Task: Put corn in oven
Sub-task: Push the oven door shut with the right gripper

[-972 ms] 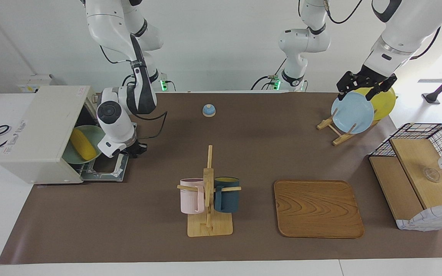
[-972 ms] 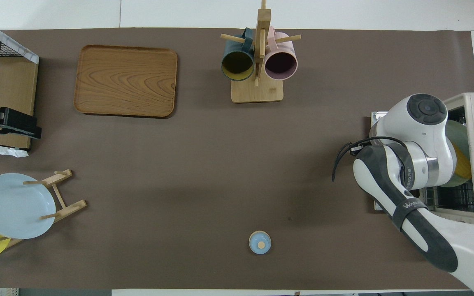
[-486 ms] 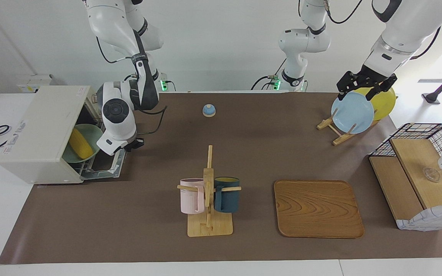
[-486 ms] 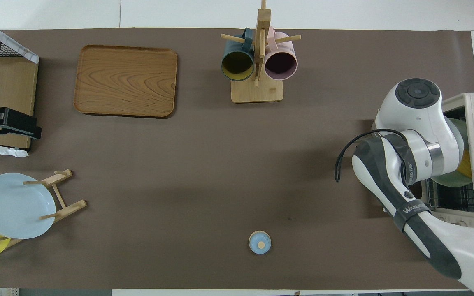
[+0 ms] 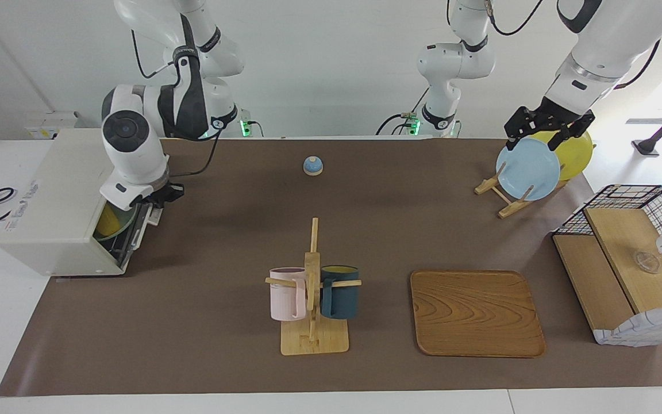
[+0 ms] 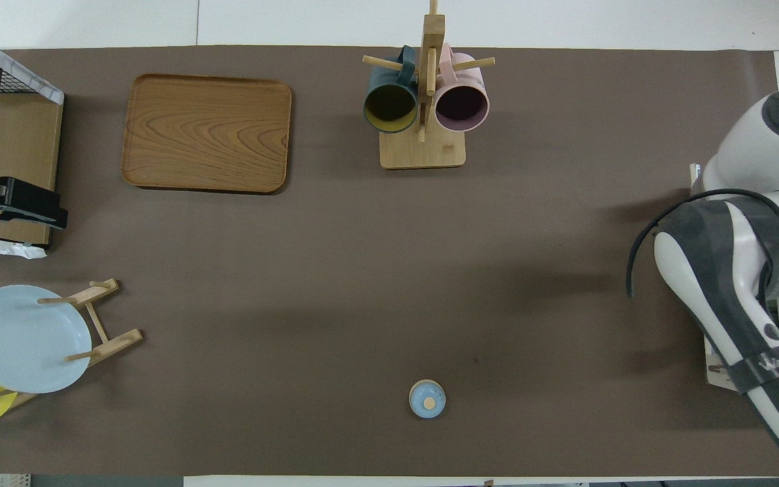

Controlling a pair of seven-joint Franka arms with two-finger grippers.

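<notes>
- Presently, the boxy cream-white toaster oven (image 5: 58,201) stands at the right arm's end of the brown-covered worktop (image 5: 365,230); its door (image 5: 135,230) is raised almost shut, leaving a narrow gap.
- Through that gap a sliver of the bright yellow corn cob (image 5: 108,221) shows, lying on a pale green round plate (image 5: 118,225) inside the oven cavity.
- Right tool (image 5: 161,195): dark fingers brought together, gripping nothing, at the upper edge of the door; whether it touches cannot be told.
- Left tool (image 5: 546,123): fingers spread apart, hanging high beside a glossy light blue plate (image 5: 528,168) and a yellow plate (image 5: 572,152), both upright in a slatted wooden rack (image 5: 497,192).
- Mid-worktop: a wooden peg stand (image 5: 312,305) carrying a matte pink mug (image 5: 287,293) and a dark teal mug (image 5: 339,292).
- Beside it, toward the left arm's end: a rounded-corner wood-grain tray (image 5: 476,313), lying flat.
- Nearer to the robots than the stand: a small domed blue lid (image 5: 312,165).
</notes>
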